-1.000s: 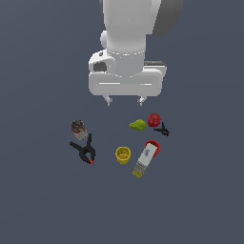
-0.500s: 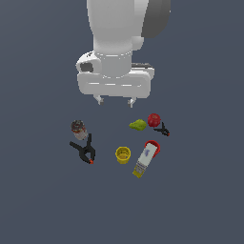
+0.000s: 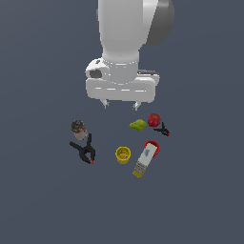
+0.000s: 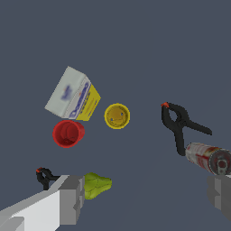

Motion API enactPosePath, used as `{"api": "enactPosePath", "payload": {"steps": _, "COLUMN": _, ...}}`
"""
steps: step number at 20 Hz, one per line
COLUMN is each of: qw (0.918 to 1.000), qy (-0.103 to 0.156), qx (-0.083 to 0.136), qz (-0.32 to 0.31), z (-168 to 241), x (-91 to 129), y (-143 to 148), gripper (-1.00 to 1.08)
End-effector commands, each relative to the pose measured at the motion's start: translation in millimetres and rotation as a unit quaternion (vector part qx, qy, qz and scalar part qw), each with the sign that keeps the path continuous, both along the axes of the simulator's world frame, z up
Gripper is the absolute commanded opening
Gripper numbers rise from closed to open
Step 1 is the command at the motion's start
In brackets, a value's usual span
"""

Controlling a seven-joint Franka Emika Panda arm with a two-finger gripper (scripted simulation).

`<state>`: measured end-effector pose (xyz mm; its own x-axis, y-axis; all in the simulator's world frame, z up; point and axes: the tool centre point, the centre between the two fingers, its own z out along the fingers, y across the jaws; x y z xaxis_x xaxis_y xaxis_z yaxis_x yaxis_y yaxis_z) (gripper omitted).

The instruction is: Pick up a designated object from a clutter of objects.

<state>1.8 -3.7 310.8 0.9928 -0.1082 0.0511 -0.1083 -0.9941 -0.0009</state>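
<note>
The designated object, a glossy red apple (image 3: 154, 119), rests on the floor at the exterior view's right of the clutter. A yellow-green fruit (image 3: 138, 125) lies against one side of it and a small black clamp (image 3: 164, 129) against the other. My gripper (image 3: 121, 105) hangs open above the floor, up and to the exterior view's left of the apple, holding nothing. In the wrist view the gripper (image 4: 144, 198) shows two wide-apart grey fingers (image 4: 67, 200). The yellow-green fruit (image 4: 96, 185) lies beside one finger. That view does not show the apple.
A yellow cup (image 3: 123, 154) (image 4: 117, 116) sits mid-clutter beside a white-and-yellow box lying flat, with a red cup next to the box. A dark can (image 3: 79, 127) (image 4: 210, 158) and a larger black clamp (image 3: 85, 150) (image 4: 180, 124) lie at the exterior view's left.
The gripper swung to the exterior view's left, then came back right and slightly lower. It stayed open. None of the objects moved.
</note>
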Motion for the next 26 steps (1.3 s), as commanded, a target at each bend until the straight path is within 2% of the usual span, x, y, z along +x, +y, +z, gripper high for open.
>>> {"api": "enactPosePath", "payload": {"steps": 1, "qw": 1.0, "qy": 0.002, "qx": -0.001, "qz": -0.001, "z": -12.4, "x": -2.7, "y": 11.7, "gripper": 1.0}}
{"api": "enactPosePath", "payload": {"steps": 6, "qw": 1.0, "qy": 0.005, "qx": -0.003, "qz": -0.003, "z": -47.6, "x": -13.8, "y": 44.5, "gripper": 1.0}}
{"api": "enactPosePath", "payload": {"steps": 10, "qw": 0.9999, "qy": 0.008, "qx": -0.005, "qz": -0.005, "z": -84.1, "x": -31.3, "y": 78.6, "gripper": 1.0}}
{"api": "enactPosePath", "payload": {"steps": 18, "qw": 0.9998, "qy": 0.016, "qx": -0.004, "qz": -0.008, "z": -157.4, "x": -89.0, "y": 145.7, "gripper": 1.0}}
{"api": "enactPosePath", "payload": {"steps": 26, "qw": 0.9997, "qy": 0.022, "qx": 0.0, "qz": -0.009, "z": -199.9, "x": -140.9, "y": 182.1, "gripper": 1.0}}
